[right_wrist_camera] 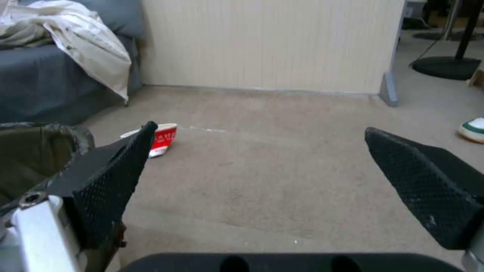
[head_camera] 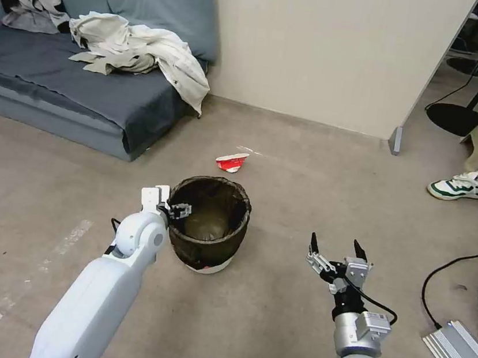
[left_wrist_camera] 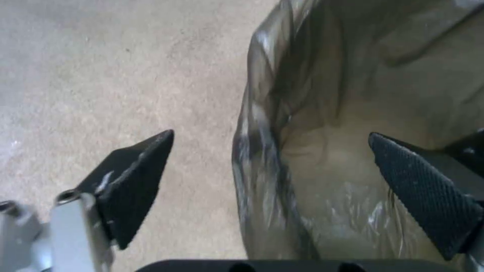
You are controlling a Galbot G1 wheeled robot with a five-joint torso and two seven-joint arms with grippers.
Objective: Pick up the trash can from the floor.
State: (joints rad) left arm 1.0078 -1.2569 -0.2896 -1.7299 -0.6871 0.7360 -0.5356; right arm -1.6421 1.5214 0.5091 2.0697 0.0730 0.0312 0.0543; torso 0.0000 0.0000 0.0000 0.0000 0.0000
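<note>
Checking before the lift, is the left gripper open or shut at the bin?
Open: the left gripper straddles the rim of the small round white plastic trash can, one finger inside its dark bag, one outside.

Even, soft indoor light; faint shadows; left wrist view slightly blurred.

The floor [head_camera: 310,170] carries the trash can [head_camera: 208,224], with a crushed cup [head_camera: 232,161] lying beyond it, a sofa [head_camera: 58,87] behind, and a cable [head_camera: 454,269] at right.
</note>
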